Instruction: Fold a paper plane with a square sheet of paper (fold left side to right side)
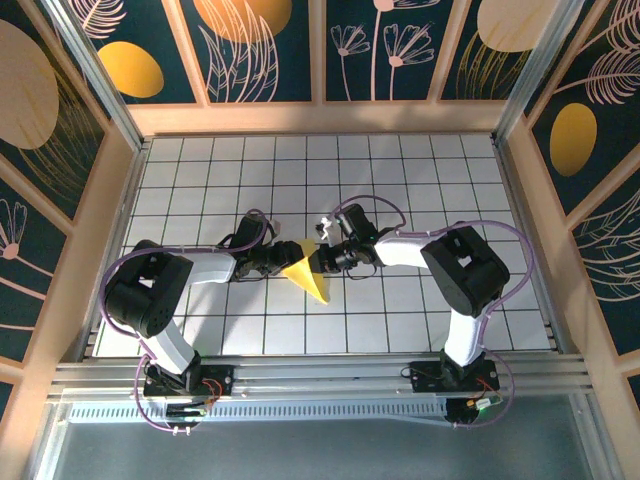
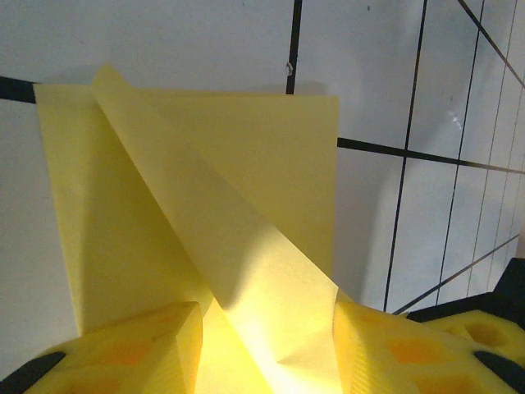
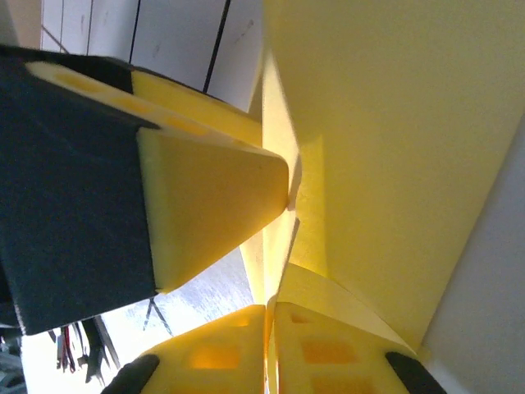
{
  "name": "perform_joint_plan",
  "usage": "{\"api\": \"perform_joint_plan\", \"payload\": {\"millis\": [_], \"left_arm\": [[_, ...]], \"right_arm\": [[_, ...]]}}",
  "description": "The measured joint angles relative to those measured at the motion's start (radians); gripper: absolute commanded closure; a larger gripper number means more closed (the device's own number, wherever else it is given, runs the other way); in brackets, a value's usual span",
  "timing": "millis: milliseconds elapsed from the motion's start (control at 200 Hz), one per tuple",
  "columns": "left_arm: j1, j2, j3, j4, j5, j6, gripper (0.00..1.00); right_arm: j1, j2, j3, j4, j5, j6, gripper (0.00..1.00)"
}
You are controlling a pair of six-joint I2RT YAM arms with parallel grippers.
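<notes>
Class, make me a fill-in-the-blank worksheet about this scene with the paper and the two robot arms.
The folded paper is ____ in colour.
It lies ____ the left fingers and the right fingers.
The fingers shut on it belong to the ____ arm.
The table bears a black ____ of lines.
Missing words: yellow; between; right; grid.

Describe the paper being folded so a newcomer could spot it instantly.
On the white gridded table, look mid-table, where the left gripper and right gripper meet. The square sheet of paper lies between them: a pale yellow pointed wedge, unlike the orange wall ovals.
</notes>
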Motion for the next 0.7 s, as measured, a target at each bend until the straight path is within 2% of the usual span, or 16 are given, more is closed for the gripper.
{"api": "perform_joint_plan", "payload": {"millis": [30,701], "left_arm": [[0.000,0.000,0.000,0.000,0.000,0.000,0.54],[0.000,0.000,0.000,0.000,0.000,0.000,0.53]], "right_arm": [[0.000,0.001,0.000,0.002,0.000,0.000,1.00],[-0.021,0.007,0.000,-0.025,0.040,-0.002,1.00]]}}
